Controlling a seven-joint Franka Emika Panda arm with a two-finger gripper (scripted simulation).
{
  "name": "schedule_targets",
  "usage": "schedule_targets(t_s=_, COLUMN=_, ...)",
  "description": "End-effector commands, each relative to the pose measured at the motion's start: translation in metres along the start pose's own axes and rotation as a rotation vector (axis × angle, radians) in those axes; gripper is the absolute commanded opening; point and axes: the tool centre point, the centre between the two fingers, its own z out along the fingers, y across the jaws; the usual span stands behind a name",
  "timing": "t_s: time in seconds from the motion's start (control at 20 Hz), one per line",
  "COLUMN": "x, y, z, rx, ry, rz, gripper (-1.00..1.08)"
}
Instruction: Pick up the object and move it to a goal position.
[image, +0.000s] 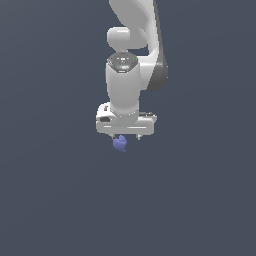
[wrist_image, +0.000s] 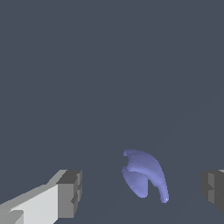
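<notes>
Uniform slate-grey ground fills both views; no edge, marking or goal marker is visible on the table (image: 55, 200).

Arm: the white Panda points straight down in the exterior view, its gripper (image: 126, 136) low over the surface.

Object (wrist_image: 142, 175): a small periwinkle lump, matte, sitting directly beneath the hand and slightly toward the exterior view's left of its centre (image: 120, 144). In the wrist view it lies in the gap between the two fingers (wrist_image: 70, 194), touching neither and nearer the second finger, which shows only at the picture's edge.

Fingers: spread wide, holding nothing. The gap is far broader than the lump.

Orientation: the shape is a curved shell or claw form, broad and rounded at one end and tapering to a thin hooked tip. Its long axis runs from the broad end to the tip, roughly across the line joining the fingers.

Handling, as a judgement: it looks rigid and light. The curved faces may let it slip or rotate under pressure, and the thin tip offers poor purchase. Best hold is across the thick rounded body, after re-centring the hand so both fingers meet it together.
</notes>
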Motion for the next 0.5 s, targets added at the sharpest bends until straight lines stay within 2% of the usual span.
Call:
schedule_targets(t_s=0.0, x=0.0, y=0.0, z=0.0, rx=0.0, ry=0.0, rz=0.0, gripper=1.0)
schedule_targets(t_s=0.45, x=0.002, y=0.0, z=-0.011, rx=-0.01, ry=0.006, rz=-0.036, gripper=1.0)
